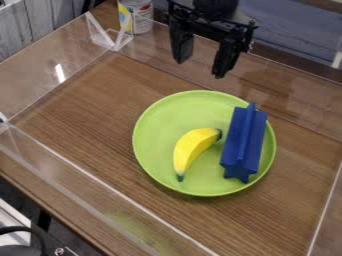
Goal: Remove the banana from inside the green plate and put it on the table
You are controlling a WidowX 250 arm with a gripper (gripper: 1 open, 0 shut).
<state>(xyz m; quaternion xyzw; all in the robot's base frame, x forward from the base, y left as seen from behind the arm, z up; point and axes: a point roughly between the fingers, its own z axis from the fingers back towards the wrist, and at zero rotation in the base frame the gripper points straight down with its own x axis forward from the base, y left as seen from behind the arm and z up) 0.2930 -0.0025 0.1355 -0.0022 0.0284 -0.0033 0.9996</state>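
A small curved yellow banana lies inside the round lime-green plate, left of the plate's centre, on the brown wood-grain table. A blue ridged block lies beside it on the plate's right half. My black gripper hangs above the table just behind the plate's far edge, pointing down. Its two fingers stand well apart with nothing between them. It touches neither the banana nor the plate.
Clear acrylic walls edge the table on the left, front and back. A white and yellow bottle-like object stands behind the back wall at the upper left. Bare wood surrounds the plate on the left and front.
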